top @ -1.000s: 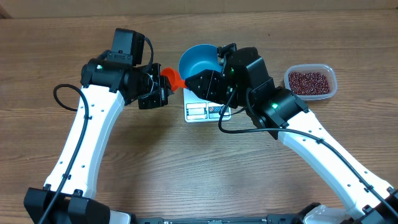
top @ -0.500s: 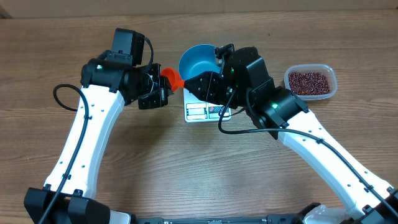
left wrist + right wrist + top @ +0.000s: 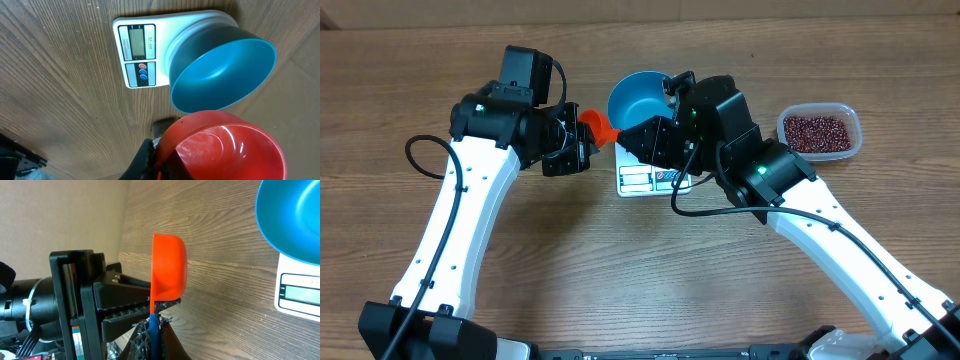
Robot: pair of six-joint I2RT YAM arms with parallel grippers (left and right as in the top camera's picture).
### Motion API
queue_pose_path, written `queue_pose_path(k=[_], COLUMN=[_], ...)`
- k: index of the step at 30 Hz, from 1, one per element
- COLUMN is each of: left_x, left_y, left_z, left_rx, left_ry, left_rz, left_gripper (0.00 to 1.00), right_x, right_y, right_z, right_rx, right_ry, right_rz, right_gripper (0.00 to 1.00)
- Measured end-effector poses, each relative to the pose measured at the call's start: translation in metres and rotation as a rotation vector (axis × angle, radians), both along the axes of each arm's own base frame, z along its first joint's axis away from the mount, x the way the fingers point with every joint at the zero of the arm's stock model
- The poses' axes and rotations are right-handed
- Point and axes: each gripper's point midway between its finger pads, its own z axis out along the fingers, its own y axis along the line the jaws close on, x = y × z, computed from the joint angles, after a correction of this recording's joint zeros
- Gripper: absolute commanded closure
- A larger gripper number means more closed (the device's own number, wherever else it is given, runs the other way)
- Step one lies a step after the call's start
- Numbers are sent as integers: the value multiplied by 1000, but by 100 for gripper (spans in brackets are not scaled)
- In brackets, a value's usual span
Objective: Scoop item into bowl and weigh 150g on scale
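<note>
Scooping: not begun; I read this as a scoop [image 3: 594, 125] hand-off, left arm to right.
Left gripper [image 3: 580, 138]: jaws clamped on the scoop's rim.
Right gripper [image 3: 152, 335]: jaws closed on the scoop handle, as far as I can see.
Next: left must let go; then I swing right to the beans [image 3: 815, 132].
Beans: glossy maroon heap in a clear tub [image 3: 856, 122], well right of the scale [image 3: 640, 180].
Bowl [image 3: 635, 100]: deep, smooth, blue, empty, on the scale.
Scale: flat white plastic.
Scoop: glossy orange round cup.

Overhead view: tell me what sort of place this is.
Probably a robot test bench, set up for kitchen-style weighing: two robot arms work over a wooden table holding a kitchen scale with a blue bowl on it and a tub of beans.
</note>
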Motion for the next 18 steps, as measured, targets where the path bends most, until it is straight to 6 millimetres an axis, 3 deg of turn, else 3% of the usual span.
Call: queue_pose_path(k=[1,5,6,7,11,15,18], left_x=[0,-1,-2,-3,-2,1,11], left_y=[0,0,0,1,3,11,24], left_z=[0,-1,-1,-1,-2,-4,-3], left_rx=[0,3,4,5,32,95,170], left_ry=[0,2,5,8,-13,-71,-163], left_rz=[0,-6,-6,-7,-44,-133,-230], left_gripper=[94,25,14,9,0,0,11], right_x=[0,0,0,0,1,6,16], right_y=[0,0,0,0,-3,-16,-33], right_z=[0,0,0,0,-2,-8,-14], right_rx=[-1,0,0,-1,-9,-32,-59], right_ry=[-1,-1,-2,-1,2,18,25], right_rz=[0,0,1,1,-1,-21,-52], right_gripper=[96,96,96,96,96,96,96])
